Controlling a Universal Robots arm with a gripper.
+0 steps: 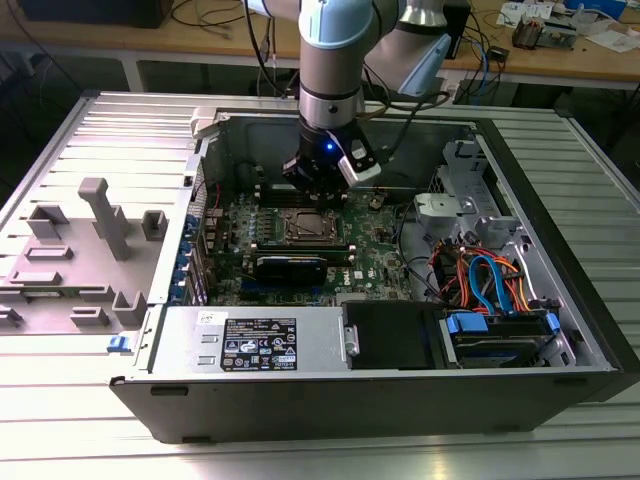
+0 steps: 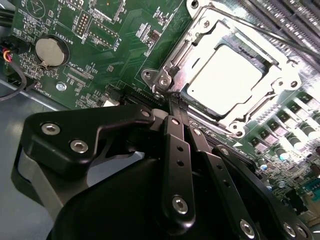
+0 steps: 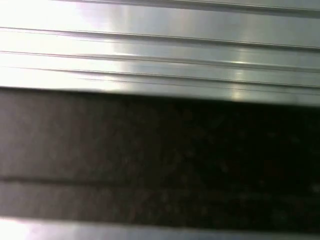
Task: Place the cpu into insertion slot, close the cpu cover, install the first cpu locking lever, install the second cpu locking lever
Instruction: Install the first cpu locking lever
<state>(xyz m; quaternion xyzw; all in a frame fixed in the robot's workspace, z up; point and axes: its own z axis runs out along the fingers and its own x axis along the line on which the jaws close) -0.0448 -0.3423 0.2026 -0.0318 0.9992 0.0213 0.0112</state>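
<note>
The cpu (image 2: 225, 80), a flat square chip with a pale metal top, lies in the insertion slot (image 1: 308, 228) on the green board. The cpu cover (image 2: 202, 37), a silver frame with a square window, lies flat around the chip. My gripper (image 2: 173, 102) is shut, its two black fingers (image 2: 176, 145) pressed together with nothing seen between them. Their tips sit right at the socket's corner by a screw post (image 2: 163, 81). In the exterior view the gripper (image 1: 316, 188) hangs inside the open computer case, just behind the socket.
A coin battery (image 2: 50, 50) and memory slots (image 2: 280, 15) flank the socket. A black card (image 1: 290, 265) lies in front of it. The power supply (image 1: 250, 345), a drive bay (image 1: 500, 335) and coloured cables (image 1: 480, 275) fill the case front and right. A grey fixture (image 1: 90, 240) sits outside, left.
</note>
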